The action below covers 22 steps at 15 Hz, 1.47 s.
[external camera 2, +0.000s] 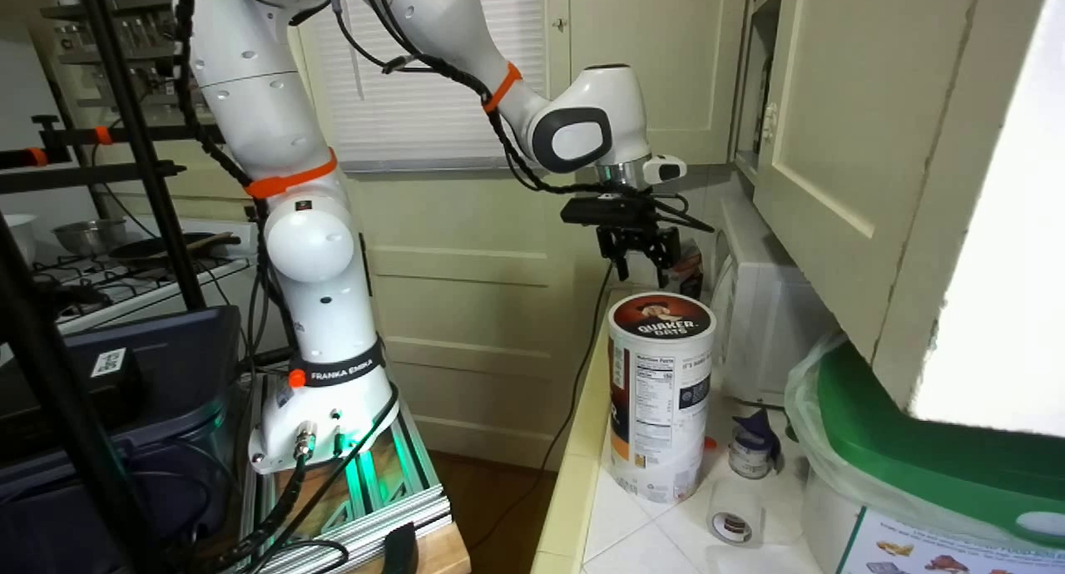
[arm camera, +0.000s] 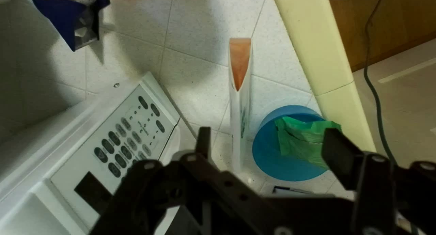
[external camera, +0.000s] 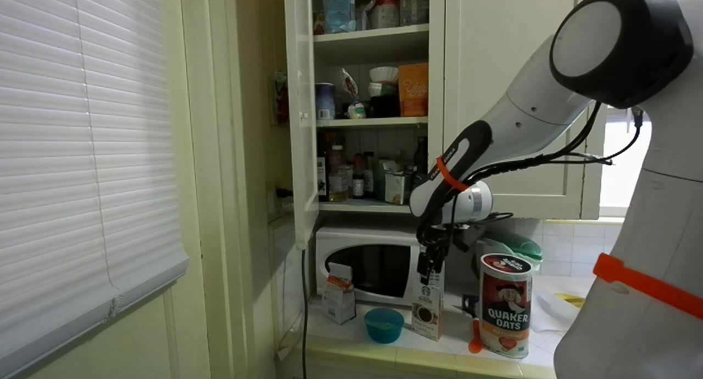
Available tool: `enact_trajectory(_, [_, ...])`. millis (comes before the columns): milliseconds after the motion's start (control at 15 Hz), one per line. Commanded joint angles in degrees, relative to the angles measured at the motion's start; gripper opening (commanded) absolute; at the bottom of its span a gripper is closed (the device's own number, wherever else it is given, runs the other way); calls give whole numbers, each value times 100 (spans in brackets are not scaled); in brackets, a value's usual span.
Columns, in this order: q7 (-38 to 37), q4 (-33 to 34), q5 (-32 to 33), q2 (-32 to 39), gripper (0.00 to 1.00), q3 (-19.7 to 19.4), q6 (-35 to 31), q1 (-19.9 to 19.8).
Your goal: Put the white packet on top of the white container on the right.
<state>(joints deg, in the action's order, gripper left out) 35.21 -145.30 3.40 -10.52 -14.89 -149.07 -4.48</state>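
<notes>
On the counter (external camera: pixel 456 335), bowl (external camera: pixel 384 328) and microwave (external camera: pixel 376 266) stand near the white packet (external camera: pixel 427 310).

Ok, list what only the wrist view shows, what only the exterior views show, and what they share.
Only the wrist view: the microwave keypad and the orange-brown top of the white packet.

Only the exterior views: the white container in both, and in an exterior view the cupboard shelves.

Shared: the gripper, jaws apart, and the microwave in all; the white packet and the blue bowl in the wrist view and an exterior view.
</notes>
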Motion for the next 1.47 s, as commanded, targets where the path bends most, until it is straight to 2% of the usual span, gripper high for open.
enact_trajectory(0, [538, 155, -417, 370, 75, -52, -211, 26])
enact_trajectory(267, [984, 298, -757, 640, 70, 4, -355, -31])
enact_trajectory(333, [1093, 332, -844, 704, 74, 13, -405, -45])
enact_trajectory(533, [1440, 434, -1152, 864, 63, 49, -418, -87])
enact_trajectory(667, [1597, 493, -1278, 956, 49, 86, -385, -139])
enact_trajectory(733, [1682, 511, -1322, 999, 34, 106, -407, -164])
enact_trajectory(1000, [1862, 570, -1394, 1119, 1, 190, -479, -270])
enact_trajectory(1400, [1769, 639, -1286, 1122, 0, 269, -360, -408])
